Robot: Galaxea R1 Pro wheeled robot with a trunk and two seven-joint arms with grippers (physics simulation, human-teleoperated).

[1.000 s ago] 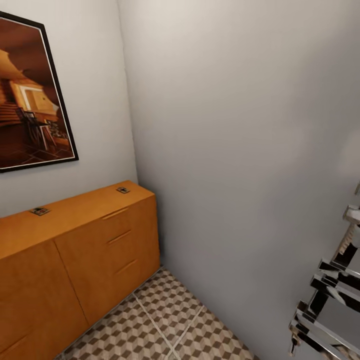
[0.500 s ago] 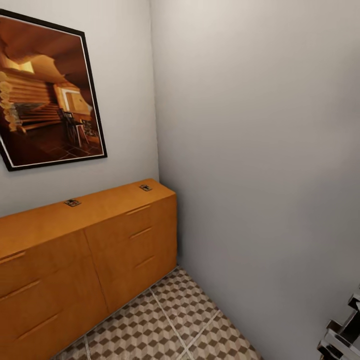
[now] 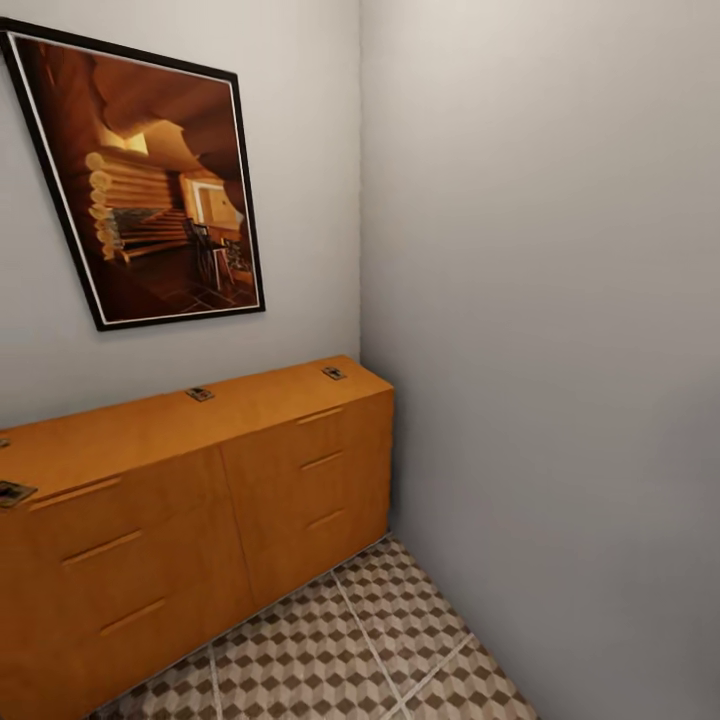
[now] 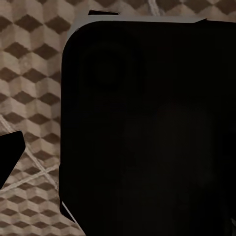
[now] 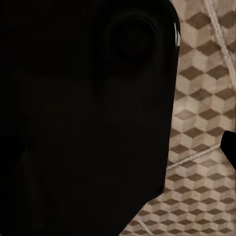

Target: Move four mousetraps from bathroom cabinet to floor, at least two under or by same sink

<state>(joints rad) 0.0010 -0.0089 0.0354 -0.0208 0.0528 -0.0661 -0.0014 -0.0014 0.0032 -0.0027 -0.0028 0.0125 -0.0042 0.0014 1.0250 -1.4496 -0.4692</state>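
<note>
The head view is swinging left, bringing more of the cabinet into sight, so the robot is lining up on it. Mousetraps are lying on its top, another at the far right end. The bathroom floor is leaving a narrow lane beside the right wall. Claw states: cannot tell.

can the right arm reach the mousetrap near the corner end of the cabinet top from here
Probably not yet. That mousetrap lies in the open on the cabinet top, nothing over it, but across the tiled floor; the right wrist view faces floor tiles, so the arm looks tucked.
</note>
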